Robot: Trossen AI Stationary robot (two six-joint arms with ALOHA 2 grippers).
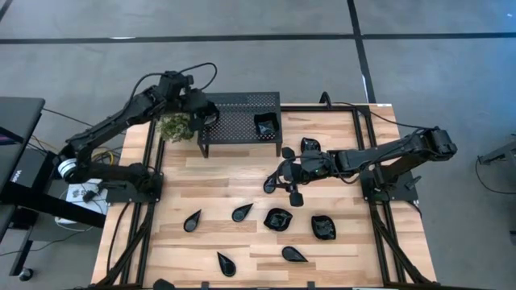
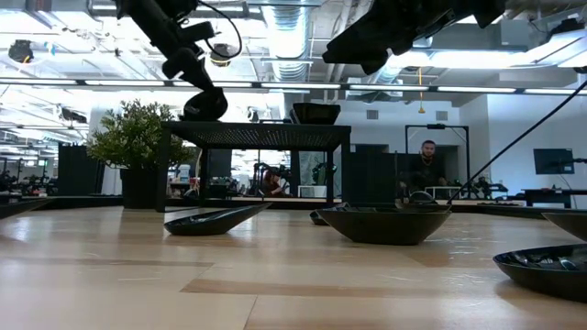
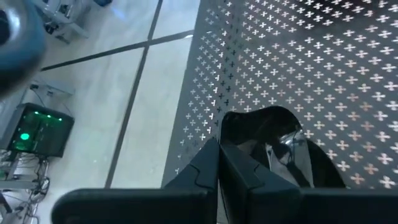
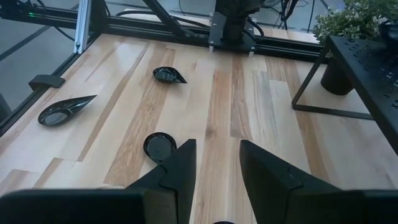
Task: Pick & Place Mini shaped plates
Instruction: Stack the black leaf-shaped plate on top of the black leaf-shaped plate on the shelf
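black glossy mini plates scattered over the light wood table (image 1: 242, 173). leaf-shaped ones at near left (image 1: 192, 221), near centre (image 1: 242, 213), (image 1: 226, 263) and (image 1: 294, 254); squarish wavy ones at (image 1: 278, 218) and (image 1: 323, 227). one squarish plate (image 1: 265, 124) sits on the right end of the perforated rack (image 1: 234, 121) at the far side. another plate (image 1: 310, 146) lies on the table just right of the rack.

left end effector (image 1: 208, 113) is over the left end of the rack, beside the plant (image 1: 175, 127). wrist view shows its fingers (image 3: 239, 177) clenched together on a black plate (image 3: 280, 140) above the rack's cross-patterned top; low view shows that plate (image 2: 204, 105) held just above the rack top, not resting on it.

right end effector (image 1: 282, 179) is mid-table, reaching left from the right arm, well above the wood. its fingers (image 4: 180, 165) are released, spread apart, nothing between them. a small plate (image 4: 160, 147) lies just beside one finger; two leaf plates (image 4: 169, 75) and (image 4: 62, 111) lie farther off on the table.

low view: plates (image 2: 215, 220) and (image 2: 383, 222) on the table in front of the rack, a person in the room behind.
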